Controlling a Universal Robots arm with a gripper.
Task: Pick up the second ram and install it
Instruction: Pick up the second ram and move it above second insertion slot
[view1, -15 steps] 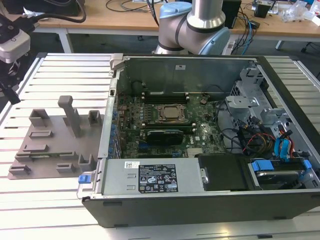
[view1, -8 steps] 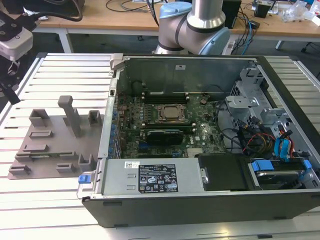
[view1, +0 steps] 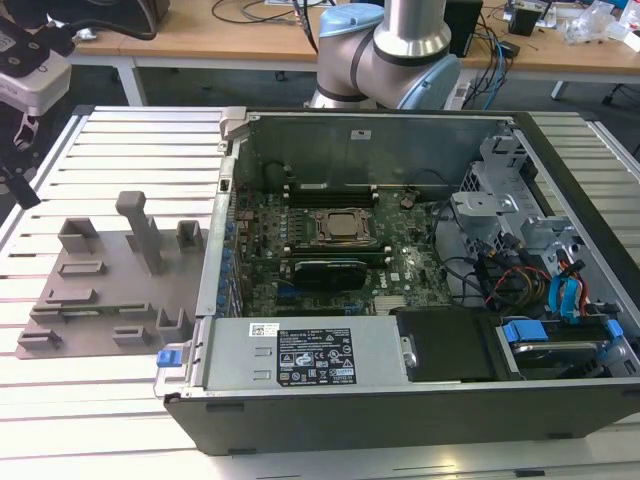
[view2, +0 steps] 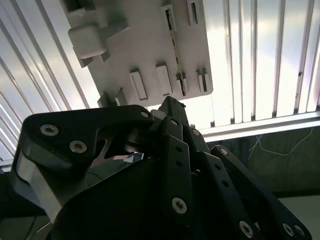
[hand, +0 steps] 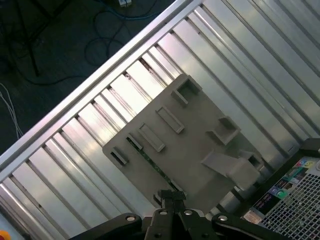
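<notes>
The second ram is a thin green stick standing on edge in a slot of the grey holder plate. It also shows as a narrow strip in the second wrist view. My gripper hangs above the plate's edge, just off one end of the stick and apart from it. Its black fingertips sit close together with nothing between them. In the exterior view, the holder plate lies on the slatted table at the exterior view's left of the open computer case.
Inside the case, the motherboard carries the square CPU socket, with memory slots above and below it. Cables and drive bays crowd the exterior view's right. A tall grey post and small blocks rise from the holder plate.
</notes>
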